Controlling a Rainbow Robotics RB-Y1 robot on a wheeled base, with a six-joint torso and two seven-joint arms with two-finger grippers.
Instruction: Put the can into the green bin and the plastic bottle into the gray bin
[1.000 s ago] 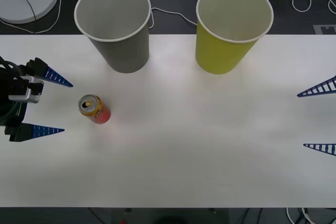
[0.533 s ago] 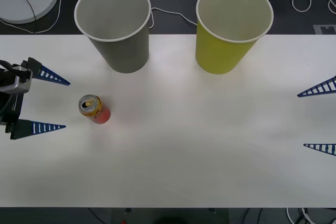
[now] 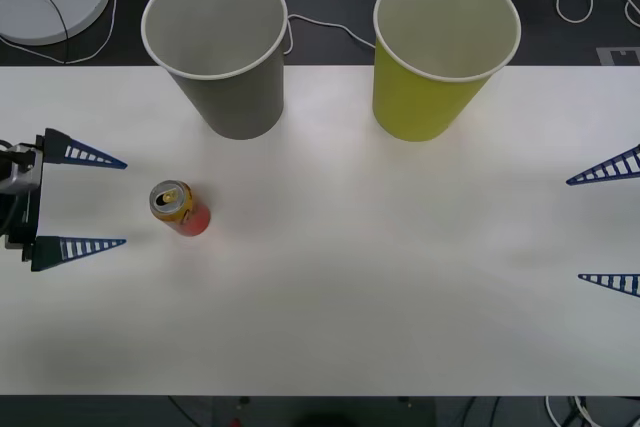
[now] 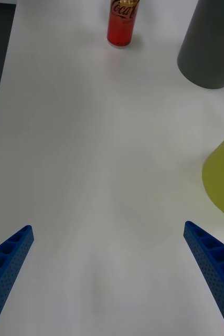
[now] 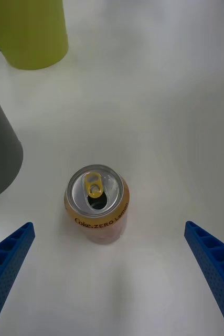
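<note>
Whereas a second ago the left gripper [image 3: 108,202] hung tilted with its upper finger nearer the can [image 3: 178,208], it now sits squarer and slightly farther toward the table's left edge, its two blue fingers spread wide and level with the can between their lines but untouched. The can, the gray bin [image 3: 220,47] and the green bin [image 3: 442,52] have not shifted. The can stands upright on the white table [image 3: 380,277], long axis vertical, silver top and yellow pull tab facing up, red lower body on the surface; it lies in front of the gray bin and well apart from the green bin. The right gripper [image 3: 612,229] waits at the table's right edge, fingers apart and empty.
</note>
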